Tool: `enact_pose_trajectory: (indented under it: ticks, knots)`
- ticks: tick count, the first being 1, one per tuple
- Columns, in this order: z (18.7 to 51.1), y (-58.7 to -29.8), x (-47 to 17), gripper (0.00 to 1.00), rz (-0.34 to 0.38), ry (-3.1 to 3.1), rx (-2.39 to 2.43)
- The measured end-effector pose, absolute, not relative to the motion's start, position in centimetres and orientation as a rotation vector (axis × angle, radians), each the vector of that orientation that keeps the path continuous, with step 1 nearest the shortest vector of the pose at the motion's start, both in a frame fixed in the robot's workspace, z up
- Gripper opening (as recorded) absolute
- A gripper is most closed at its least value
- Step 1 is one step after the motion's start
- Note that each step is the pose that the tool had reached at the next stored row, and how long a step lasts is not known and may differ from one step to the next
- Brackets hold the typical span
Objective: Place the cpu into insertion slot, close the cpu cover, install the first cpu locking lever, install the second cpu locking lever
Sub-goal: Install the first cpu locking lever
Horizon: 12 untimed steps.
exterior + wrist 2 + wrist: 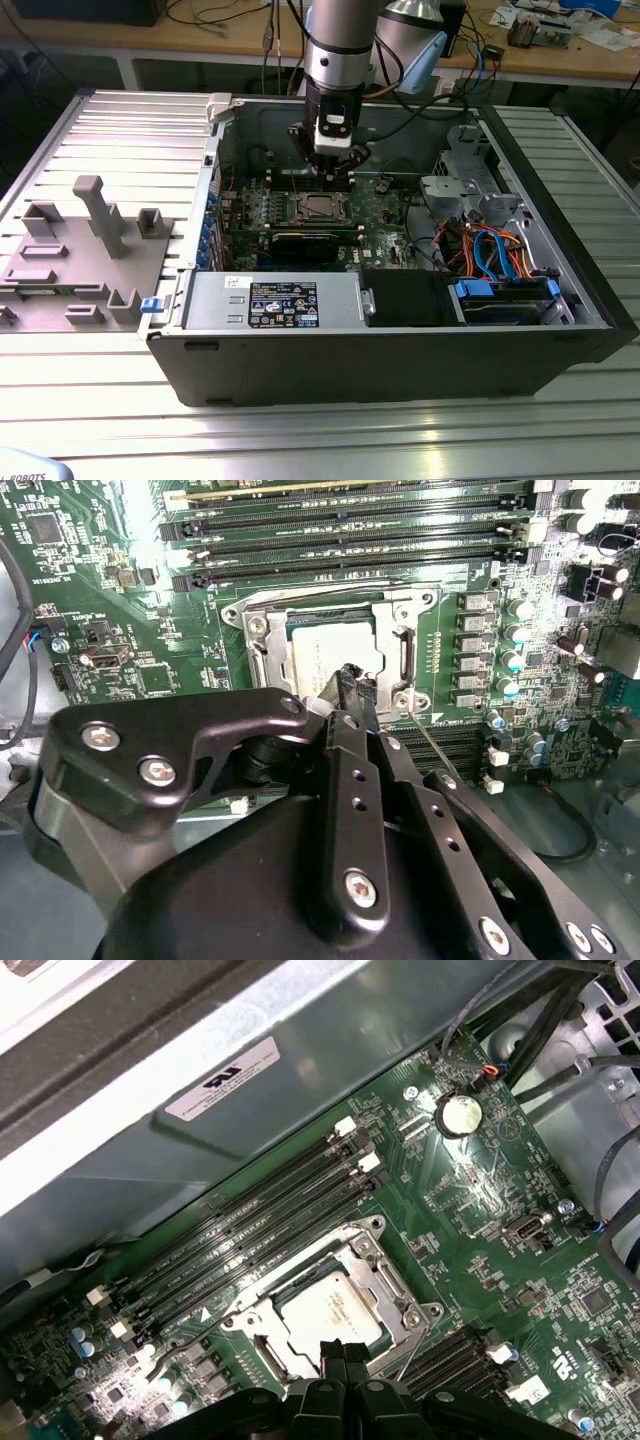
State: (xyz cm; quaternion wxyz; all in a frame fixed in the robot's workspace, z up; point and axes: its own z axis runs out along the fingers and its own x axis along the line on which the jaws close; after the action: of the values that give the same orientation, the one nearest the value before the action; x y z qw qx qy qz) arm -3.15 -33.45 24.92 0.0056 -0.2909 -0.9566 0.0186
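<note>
- Hanging inside the open computer case, the gripper sits just above the insertion slot on the green motherboard in the exterior view
- In the second wrist view the black fingers are drawn together to a narrow tip with no gap showing between them, and nothing is held
- That tip lies at the edge of the cpu, at or just over its near corner; whether it touches cannot be told
- The cpu, a pale silver square, lies flat inside the insertion slot in both wrist views
- The cpu cover lies framing the chip, its square window showing the metal top
- A thin wire locking lever slants away from the socket's corner beside the fingers
- Long black memory slots run beside the socket
</note>
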Motion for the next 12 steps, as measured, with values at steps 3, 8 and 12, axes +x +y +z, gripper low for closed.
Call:
enact_pose_trajectory:
  ticks: [3, 8, 12]
  knots:
    - [24.92, -33.45, -3.16, 0.11, 0.058, -3.0, -0.892]
    - [24.92, -33.45, -3.16, 0.11, 0.058, -3.005, -0.878]
    - [24.92, -33.45, -3.15, 0.11, 0.058, -3.008, -0.866]
